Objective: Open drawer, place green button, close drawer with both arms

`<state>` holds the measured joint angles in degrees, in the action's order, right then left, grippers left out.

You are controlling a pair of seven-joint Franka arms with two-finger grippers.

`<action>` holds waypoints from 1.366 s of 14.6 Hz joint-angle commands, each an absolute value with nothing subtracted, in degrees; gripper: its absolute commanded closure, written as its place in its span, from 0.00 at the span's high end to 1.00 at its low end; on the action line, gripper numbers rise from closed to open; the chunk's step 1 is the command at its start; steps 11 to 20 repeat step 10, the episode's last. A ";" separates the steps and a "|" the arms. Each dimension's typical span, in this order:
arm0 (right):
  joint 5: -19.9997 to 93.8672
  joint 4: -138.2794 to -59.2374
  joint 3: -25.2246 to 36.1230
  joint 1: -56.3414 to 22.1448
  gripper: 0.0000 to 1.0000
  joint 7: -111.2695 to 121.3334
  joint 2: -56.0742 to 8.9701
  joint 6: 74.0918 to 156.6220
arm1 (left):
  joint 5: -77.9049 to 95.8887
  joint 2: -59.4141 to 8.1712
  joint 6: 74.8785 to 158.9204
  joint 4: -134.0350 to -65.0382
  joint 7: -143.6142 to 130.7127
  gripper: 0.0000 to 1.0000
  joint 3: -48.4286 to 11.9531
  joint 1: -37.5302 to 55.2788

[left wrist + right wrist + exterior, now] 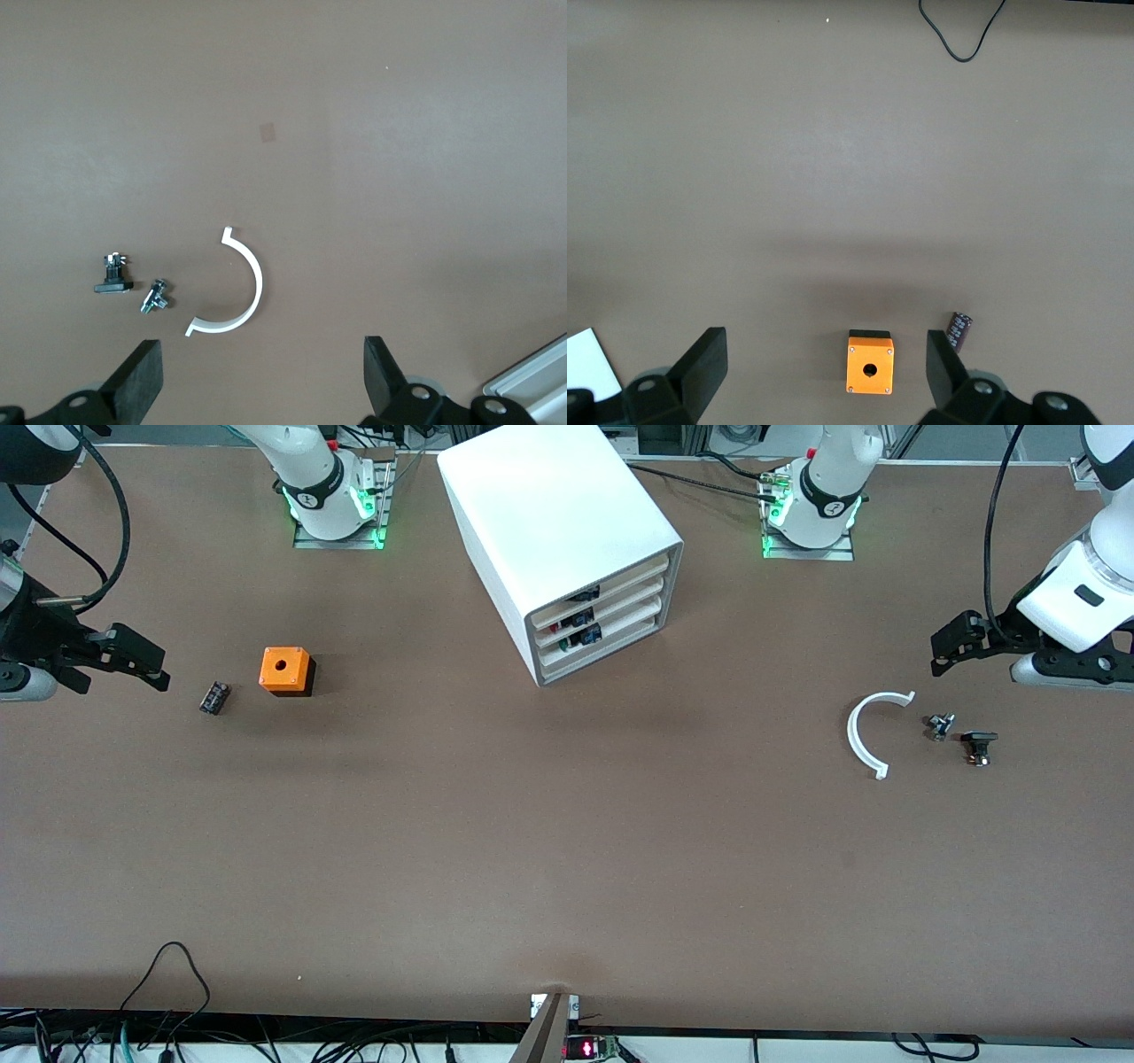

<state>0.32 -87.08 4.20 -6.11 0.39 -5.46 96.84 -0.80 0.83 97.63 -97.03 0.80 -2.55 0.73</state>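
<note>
Front view, cabinet drawers all shut, left gripper and right gripper at table ends, jaws apart

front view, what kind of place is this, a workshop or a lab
Probably a robotics lab bench: two arms bolted along a brown table, a white drawer cabinet between them, and loose cables at the table's edge.

The drawer is white and flat, third down of four in the cabinet, and it is pushed in. The right white arm waits while the left one moves. The left gripper hangs wide open, well away from the cabinet toward the left arm's end; the right gripper hangs wide open toward the right arm's end
</note>
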 commanded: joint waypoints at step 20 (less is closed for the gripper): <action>0.62 -85.43 4.04 -5.98 0.99 1.05 -6.15 96.15 | -0.09 0.35 95.36 -96.06 2.02 1.00 -1.76 1.67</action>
